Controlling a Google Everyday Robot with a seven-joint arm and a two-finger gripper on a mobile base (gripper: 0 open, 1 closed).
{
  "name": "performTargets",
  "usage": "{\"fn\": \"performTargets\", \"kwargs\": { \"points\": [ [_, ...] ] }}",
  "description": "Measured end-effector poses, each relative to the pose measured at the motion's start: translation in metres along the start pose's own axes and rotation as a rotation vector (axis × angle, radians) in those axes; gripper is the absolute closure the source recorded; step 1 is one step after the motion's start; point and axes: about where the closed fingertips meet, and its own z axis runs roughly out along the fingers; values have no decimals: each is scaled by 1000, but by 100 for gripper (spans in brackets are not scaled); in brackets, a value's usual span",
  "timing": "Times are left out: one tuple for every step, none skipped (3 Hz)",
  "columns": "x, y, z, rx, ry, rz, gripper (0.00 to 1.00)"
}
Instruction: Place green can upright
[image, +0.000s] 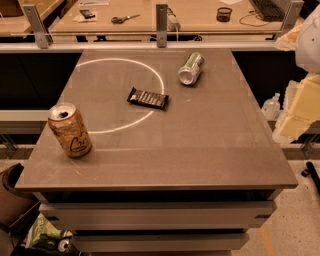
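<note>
Two cans occupy the surface (200, 140): green can (191, 68) on its side, orange can (70, 131) upright. Gripper (295, 117) at right edge; opening cannot be told.

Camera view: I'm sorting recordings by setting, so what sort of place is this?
Probably an office or lab workroom: desks behind hold scissors and a keyboard, and the grey table, where the green can lies on its side, bears a marked white circle. The gripper is in view at the right edge.
</note>
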Motion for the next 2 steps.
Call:
{"fn": "performTargets", "kwargs": {
  "points": [
    [0,0,0,0,0,0,0],
    [0,-10,-5,2,-5,30,0]
  ]
}}
